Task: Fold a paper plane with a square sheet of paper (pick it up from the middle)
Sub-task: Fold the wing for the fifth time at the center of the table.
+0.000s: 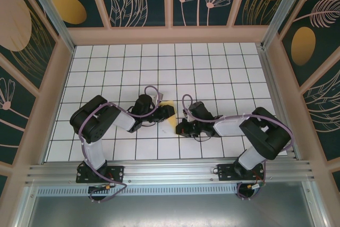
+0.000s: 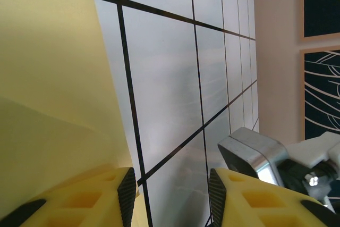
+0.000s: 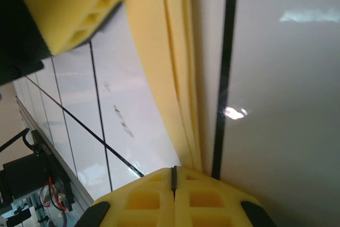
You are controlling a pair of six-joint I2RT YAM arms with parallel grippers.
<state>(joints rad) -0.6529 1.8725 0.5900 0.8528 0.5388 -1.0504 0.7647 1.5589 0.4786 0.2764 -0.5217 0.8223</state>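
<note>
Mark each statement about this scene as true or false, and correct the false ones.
1. The left gripper is shut. False: its fingers stand apart, and the table shows between them.
2. The right gripper is shut. True.
3. The paper is blue. False: it is yellow.
4. The paper shows folded layers in the right wrist view. True.
5. The table is plain wood. False: it is white with a black grid.
</note>
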